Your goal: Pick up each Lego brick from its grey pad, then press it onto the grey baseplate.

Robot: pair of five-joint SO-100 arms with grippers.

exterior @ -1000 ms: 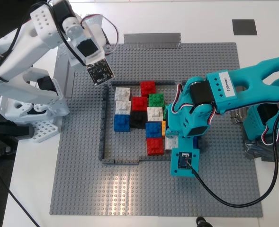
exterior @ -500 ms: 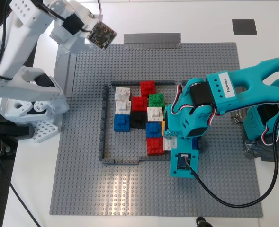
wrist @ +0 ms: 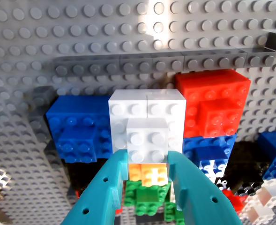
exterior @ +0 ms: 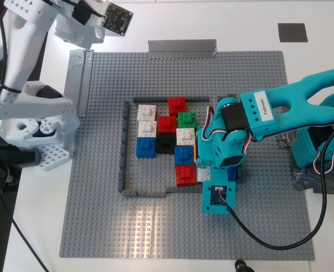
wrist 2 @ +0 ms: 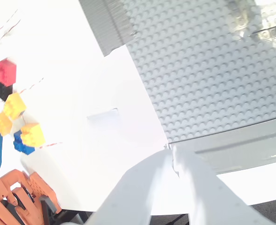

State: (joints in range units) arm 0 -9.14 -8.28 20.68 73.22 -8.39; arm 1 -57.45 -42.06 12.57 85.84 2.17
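My first gripper (wrist: 147, 161), teal, is shut on a white Lego brick (wrist: 147, 137) and holds it down among the bricks inside the dark-grey wall frame (exterior: 123, 147) on the grey baseplate (exterior: 98, 198). In the exterior view this brick (exterior: 204, 173) shows just right of a red brick (exterior: 185, 175), under the teal arm (exterior: 229, 141). My second gripper (wrist 2: 173, 154), white, is shut and empty, raised over the baseplate's taped edge. Its arm (exterior: 81, 22) is at the exterior view's top left. A dark grey pad (exterior: 292, 32) lies bare at the top right. A faint square (wrist 2: 102, 115) shows on the white table.
Several white, red, green, blue and black bricks (exterior: 167, 133) fill the frame. Silver tape strips (exterior: 182, 46) hold the baseplate's edges. Loose yellow, red and blue bricks (wrist 2: 16, 112) lie on the table beyond the plate. The white arm's base (exterior: 36, 124) stands at the exterior view's left.
The white arm has swung up and back from near the frame to the exterior view's top left. The teal gripper has shifted slightly, still on the white brick.
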